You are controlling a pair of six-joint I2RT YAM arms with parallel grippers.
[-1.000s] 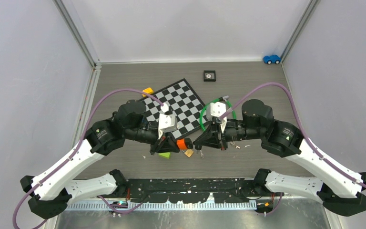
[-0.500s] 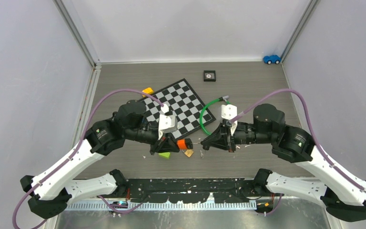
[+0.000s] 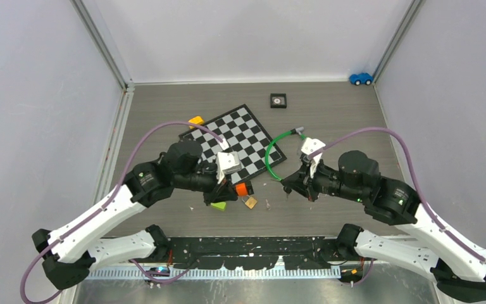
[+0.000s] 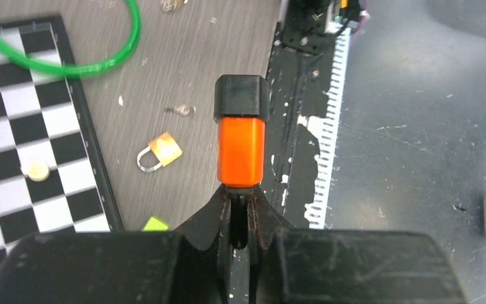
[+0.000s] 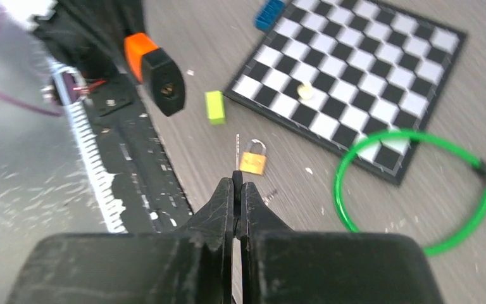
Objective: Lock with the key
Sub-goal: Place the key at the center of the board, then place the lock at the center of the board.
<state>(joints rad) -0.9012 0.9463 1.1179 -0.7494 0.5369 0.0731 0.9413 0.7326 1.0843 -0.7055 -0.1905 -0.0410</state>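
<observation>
An orange lock (image 4: 241, 152) with a black cap (image 4: 242, 98) is held off the table, and my left gripper (image 4: 240, 193) is shut on its rear end. From the right wrist the lock (image 5: 158, 69) shows a keyhole in its black end, up and to the left. My right gripper (image 5: 237, 180) is shut on the key (image 5: 237, 152), whose thin silver blade sticks out past the tips. In the top view the right gripper (image 3: 286, 187) stands a short gap to the right of the lock (image 3: 242, 189), not touching it.
A small brass padlock (image 3: 250, 202) and a green block (image 3: 218, 205) lie on the table below the lock. A green cable loop (image 3: 271, 155) overlaps the corner of the chessboard (image 3: 240, 136). Far back are a black box (image 3: 278, 100) and a blue toy car (image 3: 361, 78).
My right gripper has drawn back to the right, away from the lock, with the key still in it. The left arm has moved slightly down with the lock.
</observation>
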